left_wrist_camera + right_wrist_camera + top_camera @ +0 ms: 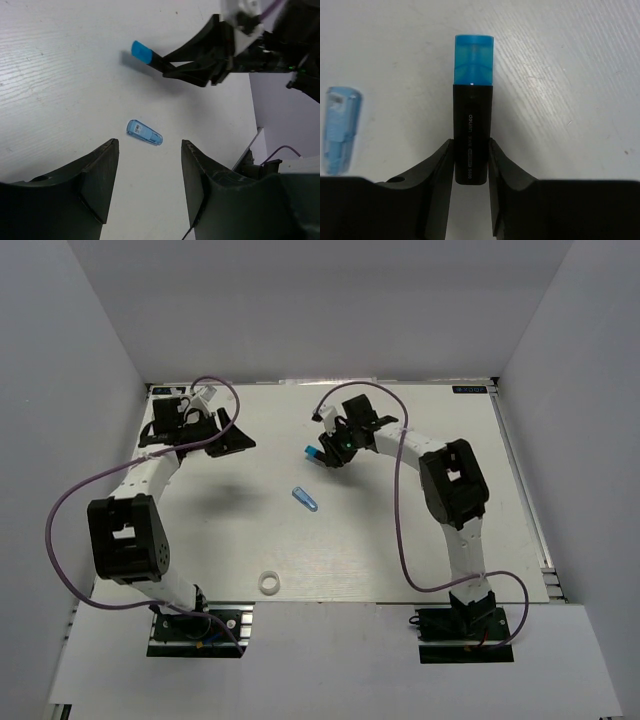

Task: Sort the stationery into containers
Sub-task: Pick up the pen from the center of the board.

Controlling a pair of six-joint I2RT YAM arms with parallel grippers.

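Top external view: the white rectangular table (pixel 400 540) is walled in white on three sides; no tub or other container shows on it in any view, so where the stationery is to go cannot be reported. The right arm (pixel 455 485) reaches to the far middle of the table; the left arm (pixel 130 530) reaches to the far left corner, well apart from the loose items.

The right gripper (pixel 471 150) is clamped on the stubby black marker with a blue cap (pixel 472 115); its fingers press the barrel from both sides near the tail end, with the cap pointing away from the wrist. Held lengthwise like this, I judge the marker could be let go cap-first into a container. A shadow beside it in the left wrist view suggests it is lifted a little off the surface; this is not certain.

The left gripper (pixel 147 150) has its fingers apart with nothing between them; its camera looks across at the translucent blue tube (pixel 144 132), which lies flat near the table's middle, near the held marker and untouched. The white tape ring (pixel 268 583) lies alone by the near edge, between the two bases.

Judgement: the marker is in hand; the tube and ring are unsorted; the task is at an early stage.
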